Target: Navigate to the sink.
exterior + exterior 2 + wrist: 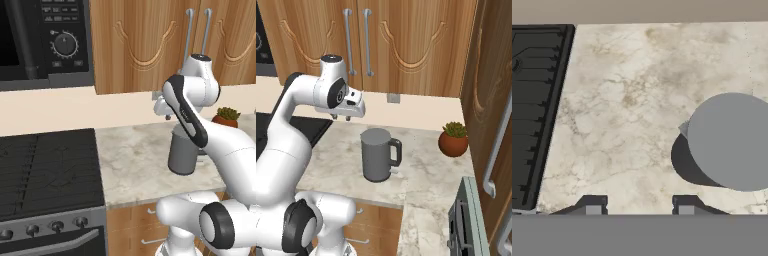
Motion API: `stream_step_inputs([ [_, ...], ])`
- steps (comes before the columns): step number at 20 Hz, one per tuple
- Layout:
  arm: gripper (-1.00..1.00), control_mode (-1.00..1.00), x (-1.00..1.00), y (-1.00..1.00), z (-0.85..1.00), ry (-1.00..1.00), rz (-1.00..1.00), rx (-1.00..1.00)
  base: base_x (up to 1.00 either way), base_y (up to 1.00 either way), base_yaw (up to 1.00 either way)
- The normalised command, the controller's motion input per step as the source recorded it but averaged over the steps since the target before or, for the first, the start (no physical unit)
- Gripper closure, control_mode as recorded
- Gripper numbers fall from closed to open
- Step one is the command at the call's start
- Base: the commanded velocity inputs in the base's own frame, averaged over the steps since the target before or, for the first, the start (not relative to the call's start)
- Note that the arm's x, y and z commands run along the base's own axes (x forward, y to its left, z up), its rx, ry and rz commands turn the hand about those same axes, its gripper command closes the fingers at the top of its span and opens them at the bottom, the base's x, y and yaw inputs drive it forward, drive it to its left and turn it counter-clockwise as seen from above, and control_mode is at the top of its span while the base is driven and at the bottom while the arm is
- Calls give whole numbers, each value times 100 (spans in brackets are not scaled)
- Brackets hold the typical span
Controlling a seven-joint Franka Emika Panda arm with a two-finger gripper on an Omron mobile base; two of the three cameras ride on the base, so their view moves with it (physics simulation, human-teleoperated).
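Note:
The sink is out of view. My gripper [638, 206] hangs open above the marble counter [622, 110], pointing down, with nothing between its fingertips. In the right base view the gripper [341, 118] hovers above the counter's left part, just left of a grey kettle [376, 155]. The left base view has the hand [162, 107] partly behind my own forearm.
A black grated stovetop [45, 170] with knobs borders the counter on the left. The kettle [182, 152] stands mid-counter and a potted plant [453, 140] sits at the back right. A microwave [45, 40] and wooden wall cabinets [406, 40] hang above. A tall wooden cabinet [496, 100] closes the right side.

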Motion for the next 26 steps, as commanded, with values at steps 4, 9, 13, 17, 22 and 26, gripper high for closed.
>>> stream_step_inputs([
  [4, -100, 100, 0, 0, 0, 0, 0, 0, 0, 0, 0],
  [9, -100, 100, 0, 0, 0, 0, 0, 0, -45, 0, 7],
  [13, -100, 100, 0, 0, 0, 0, 0, 0, -51, 18, 41],
  [17, -100, 100, 0, 0, 0, 0, 0, 0, -1, 49, 67],
  [22, -100, 100, 0, 0, 0, 0, 0, 0, 0, 52, 79],
  [26, -100, 100, 0, 0, 0, 0, 0, 0, 0, 40, 83],
])
